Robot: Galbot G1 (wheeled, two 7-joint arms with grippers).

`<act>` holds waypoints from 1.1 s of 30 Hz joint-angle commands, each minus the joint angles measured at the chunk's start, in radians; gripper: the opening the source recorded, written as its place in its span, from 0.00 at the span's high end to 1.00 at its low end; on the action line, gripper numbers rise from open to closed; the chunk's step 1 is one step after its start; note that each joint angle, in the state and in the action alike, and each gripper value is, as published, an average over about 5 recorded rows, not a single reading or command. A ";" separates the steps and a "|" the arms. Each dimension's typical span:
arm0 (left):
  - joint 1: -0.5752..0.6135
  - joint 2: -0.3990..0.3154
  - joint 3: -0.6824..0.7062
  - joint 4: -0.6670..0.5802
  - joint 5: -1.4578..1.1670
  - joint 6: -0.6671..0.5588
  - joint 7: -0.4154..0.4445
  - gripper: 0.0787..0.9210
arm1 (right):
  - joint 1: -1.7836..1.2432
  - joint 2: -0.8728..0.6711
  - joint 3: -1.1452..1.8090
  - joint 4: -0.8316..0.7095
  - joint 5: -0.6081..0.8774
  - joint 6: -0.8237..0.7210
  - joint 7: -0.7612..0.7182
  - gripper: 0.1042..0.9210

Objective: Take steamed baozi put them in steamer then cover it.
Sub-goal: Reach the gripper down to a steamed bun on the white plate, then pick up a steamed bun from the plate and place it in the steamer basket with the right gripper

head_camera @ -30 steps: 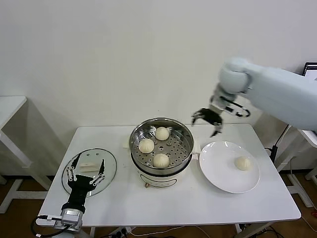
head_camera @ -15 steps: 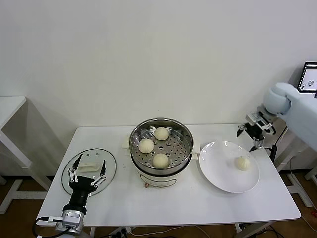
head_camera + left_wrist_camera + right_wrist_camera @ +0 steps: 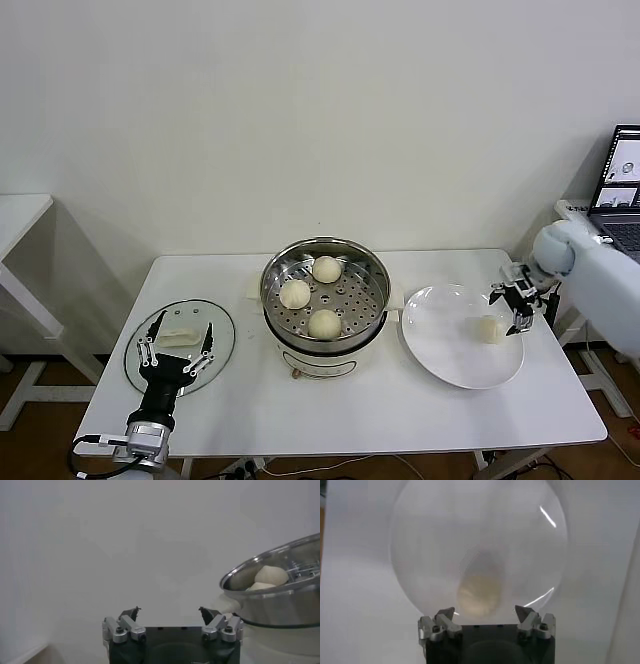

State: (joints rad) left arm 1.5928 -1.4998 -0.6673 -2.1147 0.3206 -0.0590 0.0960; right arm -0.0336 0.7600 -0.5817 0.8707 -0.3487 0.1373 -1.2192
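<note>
The last steamed baozi (image 3: 489,329) sits on the plate (image 3: 445,350); three others lie in the steamer (image 3: 325,290). The right tool (image 3: 517,300) hovers beside it, spread wide and empty. It looks soft and light: pinch its sides gently.

The left tool (image 3: 175,345) waits open over the lid (image 3: 222,345).

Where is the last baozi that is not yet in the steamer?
In the head view, the last baozi lies on the white plate at the table's right side, right of the steamer, with the open right pincer just beside it.
</note>
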 commanded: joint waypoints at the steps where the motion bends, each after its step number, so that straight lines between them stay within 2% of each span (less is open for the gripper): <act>1: -0.001 0.001 -0.002 0.004 0.000 0.000 0.000 0.12 | -0.091 0.065 0.091 -0.088 -0.060 0.008 0.054 0.12; 15: -0.004 0.004 -0.008 0.010 -0.001 0.000 0.001 0.12 | -0.086 0.077 0.090 -0.087 -0.074 0.003 0.042 0.14; 24: -0.010 0.003 -0.003 0.012 -0.001 0.003 0.001 0.12 | -0.067 0.066 0.078 -0.075 -0.055 0.001 0.038 0.37; 28: -0.013 0.004 -0.003 0.013 -0.001 0.005 0.001 0.12 | -0.034 0.039 0.036 -0.028 0.010 -0.023 0.029 0.39; 33: -0.019 0.004 0.001 0.017 0.000 0.006 0.001 0.12 | 0.096 -0.044 -0.112 0.121 0.183 -0.114 -0.004 0.40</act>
State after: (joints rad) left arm 1.5758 -1.4965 -0.6675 -2.0981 0.3199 -0.0537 0.0968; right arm -0.0441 0.7822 -0.5684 0.8636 -0.3265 0.0969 -1.2047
